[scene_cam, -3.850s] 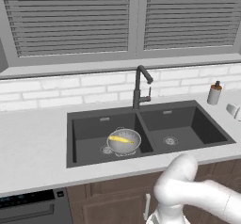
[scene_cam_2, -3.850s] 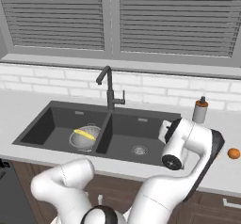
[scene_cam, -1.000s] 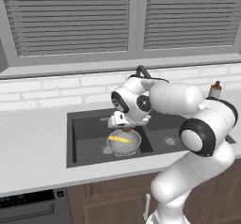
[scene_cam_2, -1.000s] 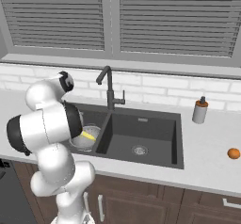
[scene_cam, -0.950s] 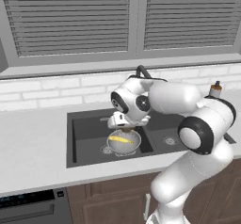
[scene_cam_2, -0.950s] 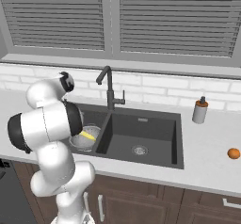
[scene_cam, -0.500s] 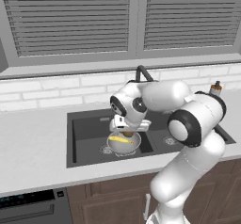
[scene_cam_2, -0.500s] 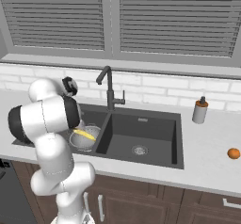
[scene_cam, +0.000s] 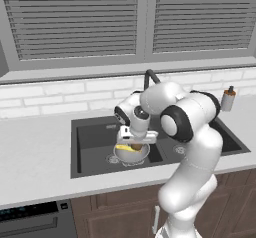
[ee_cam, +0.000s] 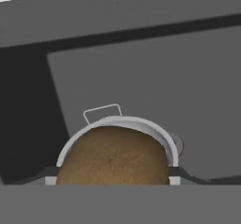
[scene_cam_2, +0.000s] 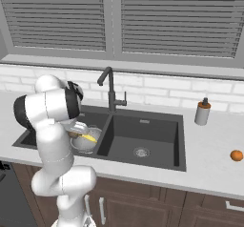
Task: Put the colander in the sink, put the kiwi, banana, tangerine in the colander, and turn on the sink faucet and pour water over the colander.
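Gripper down low over the left basin, jaws clamped on the kiwi, and that brown fruit bulges right up in the hand view between the two dark fingers. Just beneath it sits the colander, silver rim curving around behind the kiwi in the hand view, one wire handle sticking out on the far side. Banana is already lying inside, a yellow streak against the metal. So the kiwi looks lined up over the bowl, not yet released.

Out from there: the sink holds the colander near the divider between its basins, and the sink faucet stands behind, untouched by the look of it. Way off on the counter to the right, past the soap bottle, the tangerine waits.

Risks now? Let go too high and the kiwi could bounce off the banana or the rim and roll into the basin. Push lower and the fingers might knock the light colander sideways. Arm's folded tight here, too, so lifting out could clip the faucet.
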Controlling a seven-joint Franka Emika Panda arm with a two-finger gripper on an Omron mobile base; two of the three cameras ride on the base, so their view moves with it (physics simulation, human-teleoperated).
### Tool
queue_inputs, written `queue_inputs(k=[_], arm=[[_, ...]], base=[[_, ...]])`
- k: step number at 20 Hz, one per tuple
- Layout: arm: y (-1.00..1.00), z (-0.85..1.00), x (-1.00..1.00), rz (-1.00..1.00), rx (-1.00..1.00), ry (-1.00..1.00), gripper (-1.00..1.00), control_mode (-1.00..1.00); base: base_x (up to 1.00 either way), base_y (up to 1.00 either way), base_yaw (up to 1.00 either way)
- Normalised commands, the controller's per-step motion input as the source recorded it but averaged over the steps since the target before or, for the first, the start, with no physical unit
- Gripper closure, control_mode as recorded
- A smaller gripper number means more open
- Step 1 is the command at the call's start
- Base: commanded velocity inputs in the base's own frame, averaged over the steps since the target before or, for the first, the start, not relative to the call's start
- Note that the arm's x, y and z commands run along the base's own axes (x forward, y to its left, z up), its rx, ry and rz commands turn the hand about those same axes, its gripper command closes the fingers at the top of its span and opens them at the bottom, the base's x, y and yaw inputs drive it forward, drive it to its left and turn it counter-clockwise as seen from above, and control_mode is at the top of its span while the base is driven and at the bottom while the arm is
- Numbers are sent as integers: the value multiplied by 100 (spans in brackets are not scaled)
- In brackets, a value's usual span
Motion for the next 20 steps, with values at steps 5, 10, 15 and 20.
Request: queue_inputs(k=[5, 10, 15, 20], arm=[[12, -30, 45, -4, -20, 21, 100, -100], [19, -37, 42, -5, -20, 15, 100, -100], [35, -44, 38, -5, -14, 8, 100, -100], [20, -30, 30, -3, -12, 2, 100, -100]], base=[[0, 0, 0], [0, 0, 0], [0, 0, 0], [0, 0, 0]])
